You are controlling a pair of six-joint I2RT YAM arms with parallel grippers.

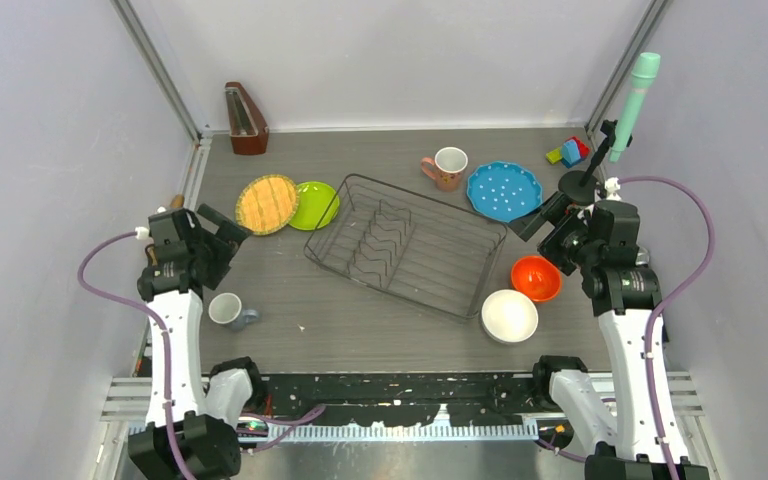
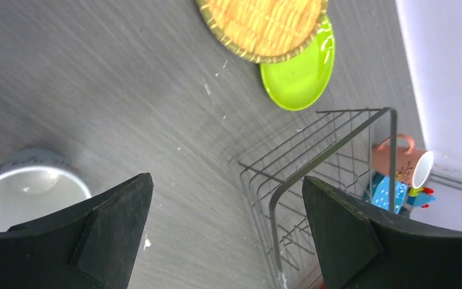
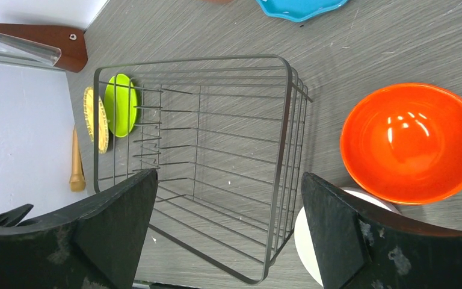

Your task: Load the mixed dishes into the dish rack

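Nearest, left: small pale grey-blue cup (image 1: 228, 310) on the table. Nearest, right: white bowl (image 1: 509, 315), orange bowl (image 1: 536, 277) just behind it. Over these, left gripper (image 1: 225, 226) and right gripper (image 1: 538, 218), each gaping wide, gripping nothing. Between them, mid-table: dish rack (image 1: 400, 245). By its left corner: yellow-orange woven-look plate (image 1: 266, 203) overlapping lime green plate (image 1: 318, 205). Farthest, behind the rack: pink mug (image 1: 447, 166), blue dotted scalloped plate (image 1: 503, 190).
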